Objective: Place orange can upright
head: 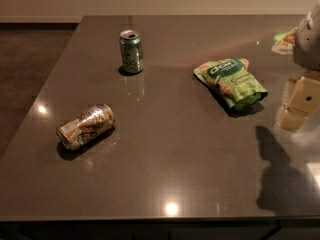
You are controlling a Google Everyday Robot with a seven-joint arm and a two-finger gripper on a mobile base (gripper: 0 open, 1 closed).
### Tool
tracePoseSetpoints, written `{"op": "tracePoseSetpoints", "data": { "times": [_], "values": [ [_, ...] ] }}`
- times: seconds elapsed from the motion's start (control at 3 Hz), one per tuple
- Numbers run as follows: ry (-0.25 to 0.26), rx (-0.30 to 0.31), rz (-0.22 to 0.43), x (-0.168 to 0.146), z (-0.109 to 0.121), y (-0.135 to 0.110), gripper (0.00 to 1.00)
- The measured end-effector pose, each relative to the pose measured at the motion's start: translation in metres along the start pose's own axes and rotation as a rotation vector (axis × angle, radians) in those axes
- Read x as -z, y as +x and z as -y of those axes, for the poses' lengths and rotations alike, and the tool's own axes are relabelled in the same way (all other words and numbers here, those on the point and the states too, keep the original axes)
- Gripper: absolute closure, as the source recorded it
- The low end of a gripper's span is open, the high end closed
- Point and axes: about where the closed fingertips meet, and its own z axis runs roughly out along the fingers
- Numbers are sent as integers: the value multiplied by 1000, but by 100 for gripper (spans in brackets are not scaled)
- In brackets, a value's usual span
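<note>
The orange can (86, 126) lies on its side on the dark grey table (170, 149), near the front left, with one silver end facing the front left corner. My gripper (299, 105) is at the right edge of the view, low over the table's right side, far from the orange can. It holds nothing that I can see. Its shadow falls on the table in front of it.
A green can (131, 51) stands upright at the back left of the table. A green snack bag (231, 82) lies flat at the middle right, close to the gripper. Another packet (285, 40) shows at the far right edge. The floor drops away to the left.
</note>
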Motion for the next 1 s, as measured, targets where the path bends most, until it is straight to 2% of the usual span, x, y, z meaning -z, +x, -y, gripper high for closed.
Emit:
{"op": "tracePoseSetpoints", "data": {
  "times": [0.33,0.67,1.0],
  "values": [
    [1,12,9,0,1,-4,0],
    [0,144,100,-2,5,-54,0],
    [-8,238,152,-6,5,-93,0]
  ]
}}
